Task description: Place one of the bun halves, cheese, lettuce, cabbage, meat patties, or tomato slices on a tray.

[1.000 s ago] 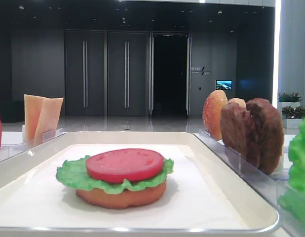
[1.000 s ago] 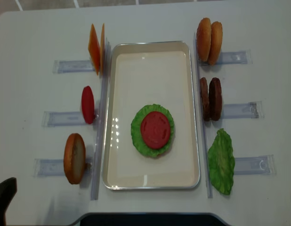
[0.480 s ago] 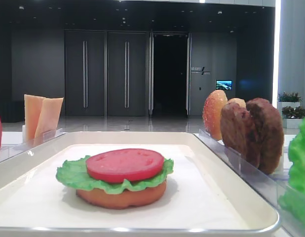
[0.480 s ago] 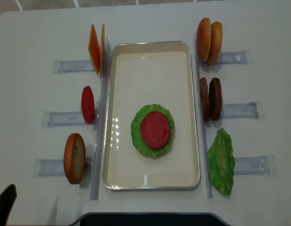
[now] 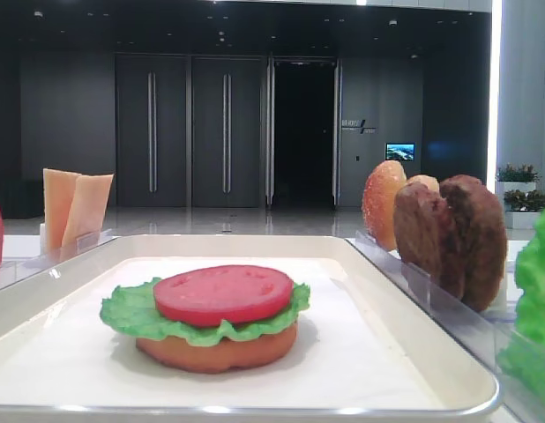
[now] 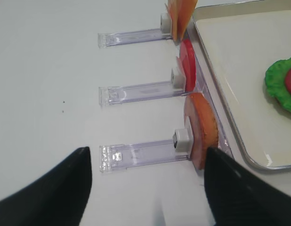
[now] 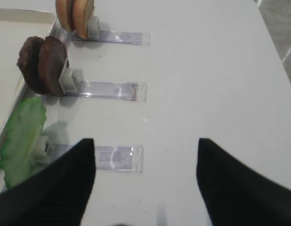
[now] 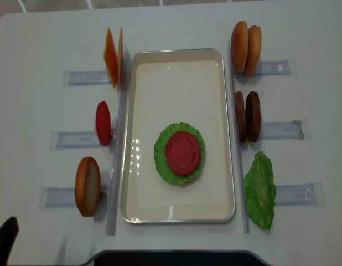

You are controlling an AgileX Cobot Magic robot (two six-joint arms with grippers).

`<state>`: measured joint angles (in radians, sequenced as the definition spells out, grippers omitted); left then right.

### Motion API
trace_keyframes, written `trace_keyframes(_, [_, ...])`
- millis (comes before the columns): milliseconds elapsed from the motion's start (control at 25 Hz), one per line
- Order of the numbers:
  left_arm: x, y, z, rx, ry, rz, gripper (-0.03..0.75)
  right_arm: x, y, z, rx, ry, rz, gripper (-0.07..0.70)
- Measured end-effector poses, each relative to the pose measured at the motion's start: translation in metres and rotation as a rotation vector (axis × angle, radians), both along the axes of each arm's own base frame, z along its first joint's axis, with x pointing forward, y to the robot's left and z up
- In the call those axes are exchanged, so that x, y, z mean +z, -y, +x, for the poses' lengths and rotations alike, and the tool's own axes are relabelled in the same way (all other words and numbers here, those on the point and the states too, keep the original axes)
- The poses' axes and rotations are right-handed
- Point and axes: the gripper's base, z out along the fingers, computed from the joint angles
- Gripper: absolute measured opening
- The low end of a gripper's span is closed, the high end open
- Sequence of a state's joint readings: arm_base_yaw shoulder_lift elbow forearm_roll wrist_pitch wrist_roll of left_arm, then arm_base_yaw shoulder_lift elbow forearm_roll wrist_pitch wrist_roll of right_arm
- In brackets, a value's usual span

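Two meat patties, two cheese, two tomato slices, three racked bun halves; both grippers spread, empty.

- Even overhead light falls on the white table; shadows under the racked pieces are soft and short.
- Small glare spots sit on the tray rim and liner, left of the stacked food.
- In the low front view the hall behind is dark, with a bright vertical light strip at the right edge; the near tray rim and the green leaf at the right are out of focus.
- In both wrist views the near dark fingers are blurred, while the table beyond them is sharper, though slightly soft.
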<state>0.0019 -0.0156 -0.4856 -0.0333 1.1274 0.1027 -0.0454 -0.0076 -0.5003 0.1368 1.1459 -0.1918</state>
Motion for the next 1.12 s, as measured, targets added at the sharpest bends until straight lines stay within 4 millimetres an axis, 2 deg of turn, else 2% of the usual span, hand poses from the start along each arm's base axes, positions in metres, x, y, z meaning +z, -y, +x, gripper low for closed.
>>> trace_keyframes(320, [-0.0025,-0.0001,0.0018,0.004,-0.001,-0.005,0.523,0.0000,0.0000,0.0000,0.000,0.000,0.000,0.470])
trace_keyframes(720, [-0.0024,-0.0001,0.0019,0.004,-0.001,-0.005,0.388,0.0000,0.0000,0.0000,0.000,0.000,0.000,0.470])
trace_keyframes(1120, [-0.0024,-0.0001,0.0019,0.004,0.000,-0.005,0.340,0.0000,0.0000,0.0000,0.000,0.000,0.000,0.470])
